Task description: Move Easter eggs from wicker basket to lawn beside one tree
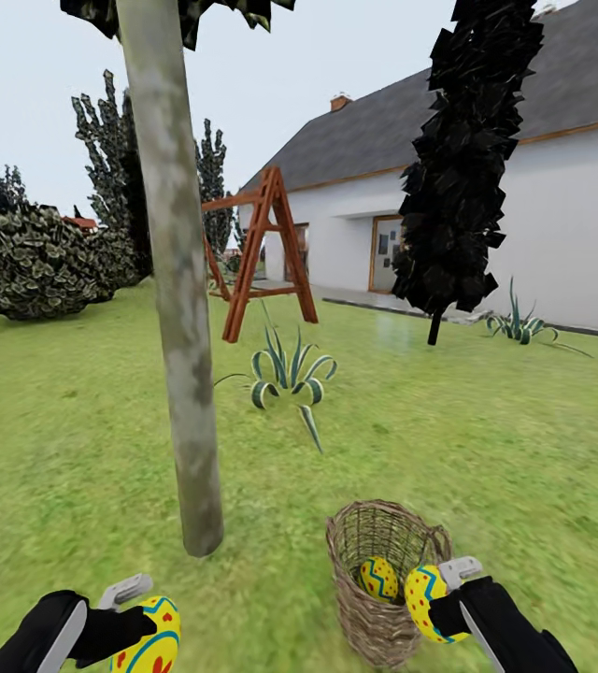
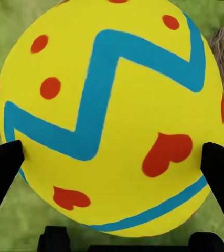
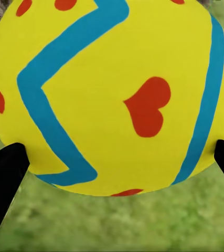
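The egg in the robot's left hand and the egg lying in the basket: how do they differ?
The egg in the left hand is clamped between that hand's fingers, clear of the wicker basket; the egg in the basket lies loose inside, ungripped. The held egg is nearer the tree trunk's foot; the basket egg sits beside the right hand, which grips a third egg. Both are yellow with blue zigzags.

The egg (image 1: 149, 637) in my left claw (image 1: 146, 628) runs off the head view's lower edge. My right claw (image 1: 437, 594) hides part of its egg (image 1: 424, 598). The third egg (image 1: 379, 577) sits half sunk behind the wicker basket's (image 1: 374, 617) near wall. The tree's (image 1: 176, 280) crown is cut off at the top. Close up, each held egg (image 2: 112, 115) (image 3: 112, 94) blocks most of the lawn (image 3: 117, 226) behind it.
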You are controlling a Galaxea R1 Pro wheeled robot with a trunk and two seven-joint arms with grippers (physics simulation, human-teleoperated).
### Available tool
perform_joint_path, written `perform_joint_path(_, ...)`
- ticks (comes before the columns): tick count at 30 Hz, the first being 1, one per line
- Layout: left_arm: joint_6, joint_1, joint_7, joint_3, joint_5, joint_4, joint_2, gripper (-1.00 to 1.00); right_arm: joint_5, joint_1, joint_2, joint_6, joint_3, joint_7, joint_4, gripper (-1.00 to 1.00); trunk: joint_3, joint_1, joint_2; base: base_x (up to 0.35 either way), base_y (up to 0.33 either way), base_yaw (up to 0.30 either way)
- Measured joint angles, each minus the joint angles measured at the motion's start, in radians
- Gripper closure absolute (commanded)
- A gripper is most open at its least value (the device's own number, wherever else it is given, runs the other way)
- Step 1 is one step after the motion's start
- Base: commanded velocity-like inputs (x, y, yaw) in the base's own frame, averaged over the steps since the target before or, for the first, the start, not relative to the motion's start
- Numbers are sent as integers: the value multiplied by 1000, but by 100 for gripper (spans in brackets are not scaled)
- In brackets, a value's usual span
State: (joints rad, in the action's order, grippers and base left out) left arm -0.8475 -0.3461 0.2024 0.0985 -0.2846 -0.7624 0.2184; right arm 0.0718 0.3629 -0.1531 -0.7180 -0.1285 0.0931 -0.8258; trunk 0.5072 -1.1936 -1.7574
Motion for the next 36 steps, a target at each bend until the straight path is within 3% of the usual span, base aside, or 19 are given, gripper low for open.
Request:
perform_joint_path(15,-1,0,0,-2,-1,0,-1,100,3,0,1,1,-2,1,0,100,-1,0,0,100,339,-195)
perform_joint_path(20,-1,0,0,-2,-1,0,-3,100,0,0,1,8,-2,2,-1,100,-1,0,0,102,339,31)
perform_joint_path(24,-1,0,-1,-7,0,0,-5,100,8,0,14,5,-3,-3,1,100,-1,0,0,102,339,264)
perform_joint_path(36,0,0,-1,-10,0,2,-7,100,5,0,13,9,0,1,1,100,-1,0,0,104,338,19)
